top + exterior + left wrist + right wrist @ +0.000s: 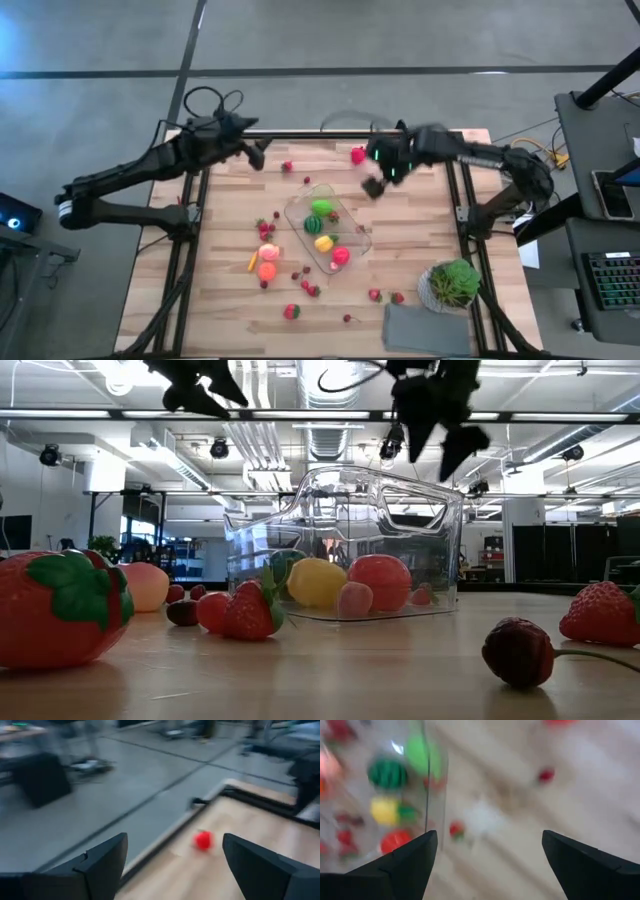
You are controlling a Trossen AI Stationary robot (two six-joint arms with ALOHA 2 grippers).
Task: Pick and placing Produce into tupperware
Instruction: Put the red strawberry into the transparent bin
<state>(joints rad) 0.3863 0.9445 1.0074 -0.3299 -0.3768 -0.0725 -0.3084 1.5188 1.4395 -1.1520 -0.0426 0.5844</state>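
Observation:
The clear tupperware (300,208) stands mid-table, holding green, yellow and red produce (323,243); in the low view the tupperware (400,530) rests flat on its base. More produce lies around it: a peach and carrot (265,268) to its left, strawberries (385,296) near the front, and a red fruit (358,155) by the far edge. My left gripper (258,152) hovers open over the far-left part of the table, with a red fruit (202,840) ahead of it. My right gripper (375,187) hangs open in the air just beyond the tub's far-right corner (427,765).
A leafy green plant in a pot (452,285) stands at the near right, with a flat grey cloth (425,328) in front of it. Black frame rails (195,215) run along both table sides. A big strawberry (60,605) and a cherry (520,652) lie near the front edge.

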